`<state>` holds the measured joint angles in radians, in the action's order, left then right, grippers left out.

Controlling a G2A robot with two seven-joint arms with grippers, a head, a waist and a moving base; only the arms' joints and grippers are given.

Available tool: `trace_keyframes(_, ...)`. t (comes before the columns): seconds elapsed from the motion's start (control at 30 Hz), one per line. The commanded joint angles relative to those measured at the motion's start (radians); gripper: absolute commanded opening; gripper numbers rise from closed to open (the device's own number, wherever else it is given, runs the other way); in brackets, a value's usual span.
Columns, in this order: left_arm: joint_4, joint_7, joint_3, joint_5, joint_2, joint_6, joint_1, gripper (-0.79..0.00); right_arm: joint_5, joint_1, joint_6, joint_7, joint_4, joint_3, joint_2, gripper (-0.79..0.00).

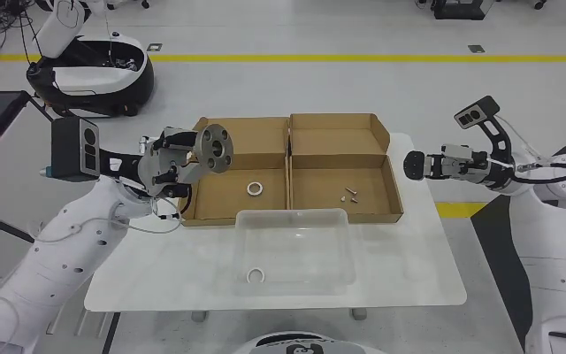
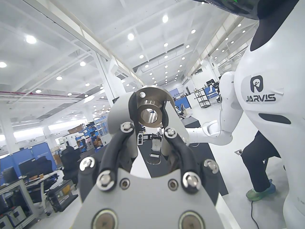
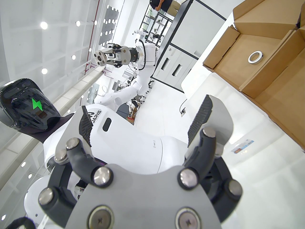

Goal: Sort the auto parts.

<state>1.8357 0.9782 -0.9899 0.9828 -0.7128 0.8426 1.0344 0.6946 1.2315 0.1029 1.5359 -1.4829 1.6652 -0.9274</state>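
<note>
My left gripper (image 1: 190, 157) (image 2: 148, 115) is raised above the left cardboard box (image 1: 232, 196), turned sideways and shut on a metal flanged hub (image 1: 213, 148) (image 2: 149, 111). The hub (image 3: 99, 57) and that gripper (image 3: 110, 57) also appear far off in the right wrist view. A white ring (image 1: 256, 188) (image 3: 255, 56) lies in the left box. Three small metal parts lie in the right box (image 1: 347, 190). Another ring (image 1: 256, 275) rests in the clear plastic bin (image 1: 296, 221). My right gripper (image 1: 412, 165) (image 3: 145, 117) hovers open and empty off the table's right side.
The two open cardboard boxes stand side by side at the back of the white table (image 1: 424, 274), with their lids (image 1: 336, 120) folded back. The clear bin sits in front of them. A black and white machine (image 1: 93, 75) stands on the floor at the back left.
</note>
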Motion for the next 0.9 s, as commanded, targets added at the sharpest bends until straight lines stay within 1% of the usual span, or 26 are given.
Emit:
trace_keyframes(0.0, 0.0, 0.0, 0.0, 0.0, 0.0, 0.0, 0.0, -0.785, 0.0, 0.0, 0.0, 0.0, 0.0, 0.0, 0.0, 0.0)
trace_keyframes(0.33, 0.0, 0.0, 0.0, 0.0, 0.0, 0.0, 0.0, -0.785, 0.0, 0.0, 0.0, 0.0, 0.0, 0.0, 0.0, 0.0)
trace_keyframes(0.43, 0.007, -0.003, -0.016, -0.053, -0.006, -0.005, 0.012, -0.785, 0.0, 0.0, 0.0, 0.0, 0.0, 0.0, 0.0, 0.0)
trace_keyframes(0.6, 0.025, 0.019, -0.032, -0.151, -0.025, -0.019, 0.026, -0.785, 0.0, 0.0, 0.0, 0.0, 0.0, 0.0, 0.0, 0.0)
trace_keyframes(0.87, 0.053, 0.016, -0.065, -0.26, -0.061, -0.017, 0.044, -0.785, 0.0, 0.0, 0.0, 0.0, 0.0, 0.0, 0.0, 0.0)
